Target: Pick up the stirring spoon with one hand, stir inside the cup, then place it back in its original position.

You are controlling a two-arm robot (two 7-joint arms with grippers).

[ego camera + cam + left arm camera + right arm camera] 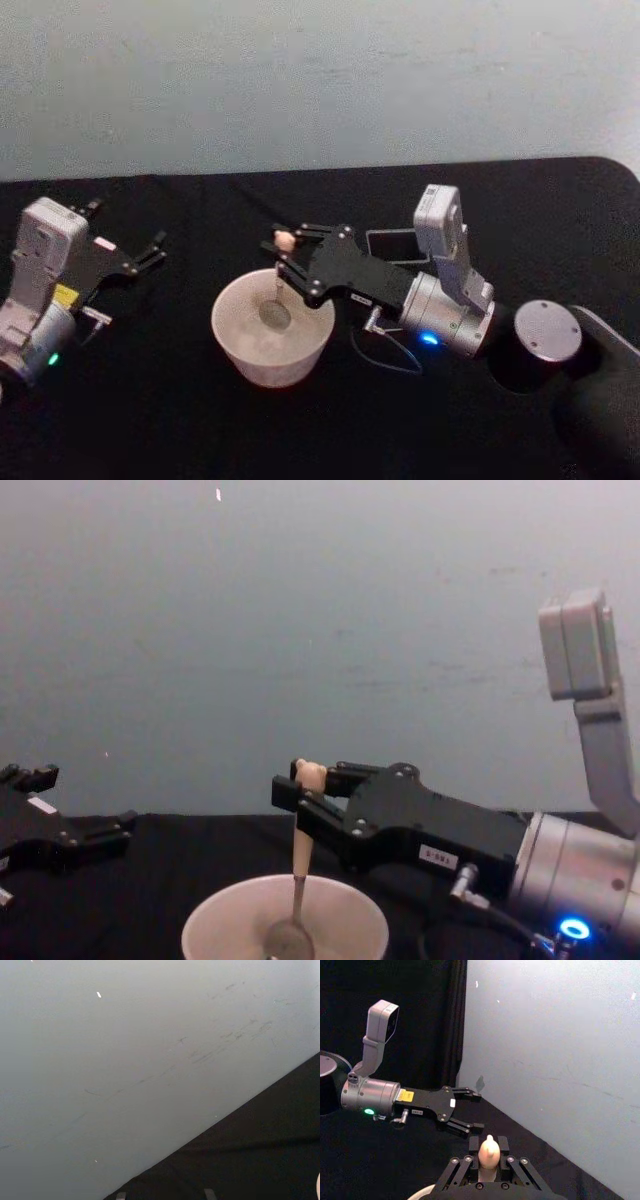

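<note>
R pincer [283, 249] clamps spoon [299, 852] | bowl in cup [268, 366] | L pincer [156, 250] spread

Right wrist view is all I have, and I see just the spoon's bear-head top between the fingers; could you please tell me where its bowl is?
Observer: The stirring spoon hangs upright from the right gripper, and its bowl is down inside the cup, near the bottom.
Operator: Thank you. Where is the holder the spoon must return to?
Observer: The dark grey square holder stands on the table behind the right gripper's body, to the robot's right of the cup. The idle left gripper is on the cup's other side, apart from it.
</note>
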